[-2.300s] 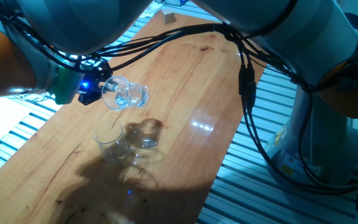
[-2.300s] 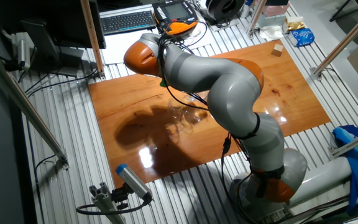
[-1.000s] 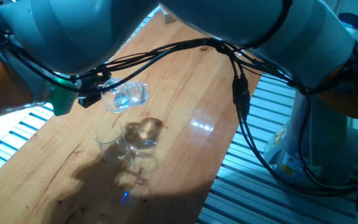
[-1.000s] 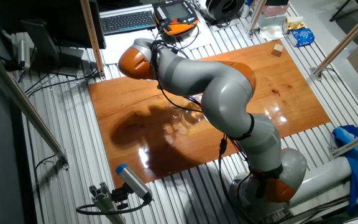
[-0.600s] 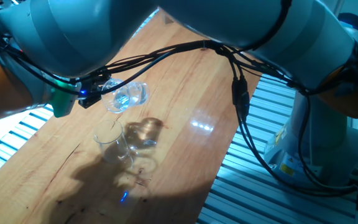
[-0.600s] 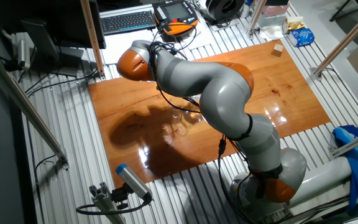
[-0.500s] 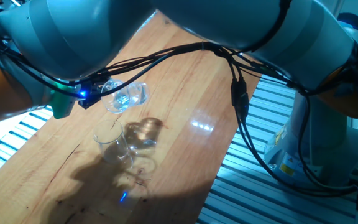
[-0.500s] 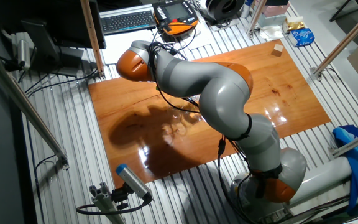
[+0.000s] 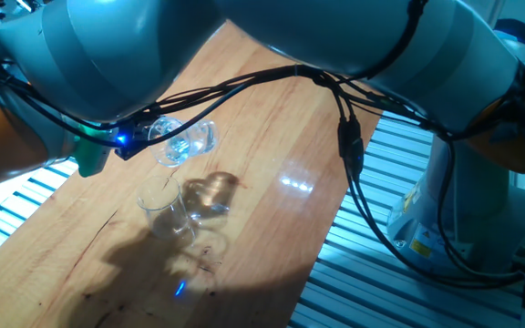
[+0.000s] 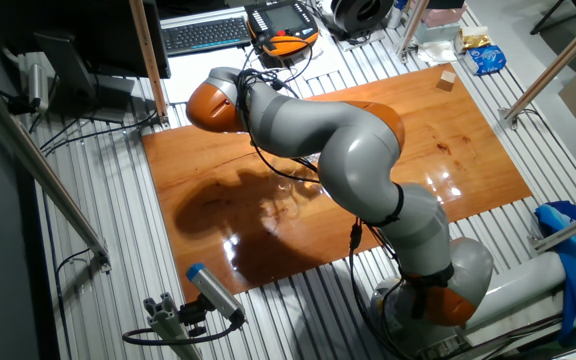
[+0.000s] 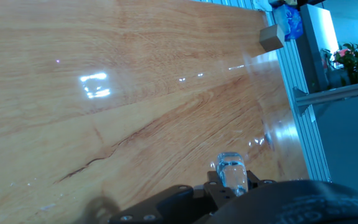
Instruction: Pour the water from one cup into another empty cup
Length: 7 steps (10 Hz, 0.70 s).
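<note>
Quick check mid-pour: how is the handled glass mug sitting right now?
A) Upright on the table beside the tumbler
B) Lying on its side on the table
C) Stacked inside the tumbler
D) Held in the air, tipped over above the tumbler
D: the mug hangs tipped on its side in the gripper, above the upright tumbler on the wooden table.

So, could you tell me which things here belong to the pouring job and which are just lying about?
Part of the job:
- glass mug, tipped over in the gripper
- tumbler, upright on the table below the mug's mouth

Just lying about:
- small wooden block
- blue packet
- keyboard
</note>
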{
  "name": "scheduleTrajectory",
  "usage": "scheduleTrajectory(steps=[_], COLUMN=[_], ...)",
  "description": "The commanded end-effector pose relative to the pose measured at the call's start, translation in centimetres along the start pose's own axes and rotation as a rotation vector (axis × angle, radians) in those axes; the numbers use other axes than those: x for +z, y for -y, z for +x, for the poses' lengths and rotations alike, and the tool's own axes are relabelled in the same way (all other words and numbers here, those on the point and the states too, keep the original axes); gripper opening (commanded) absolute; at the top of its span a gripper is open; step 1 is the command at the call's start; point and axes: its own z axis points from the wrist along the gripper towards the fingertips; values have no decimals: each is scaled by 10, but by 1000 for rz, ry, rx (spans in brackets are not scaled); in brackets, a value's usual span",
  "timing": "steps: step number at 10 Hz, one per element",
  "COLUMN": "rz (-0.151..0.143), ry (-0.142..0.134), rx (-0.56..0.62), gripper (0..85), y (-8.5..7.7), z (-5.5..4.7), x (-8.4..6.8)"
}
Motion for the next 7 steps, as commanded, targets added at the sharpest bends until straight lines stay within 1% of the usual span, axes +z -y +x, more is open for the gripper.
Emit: scheduleTrajectory(steps=[1, 3, 7], rz=[-1, 8, 11], ry=[0, 4, 3], rx=[1, 6, 9], gripper=[0, 0, 0], y=[0, 0, 1], z=[0, 0, 1], x=[0, 0, -1])
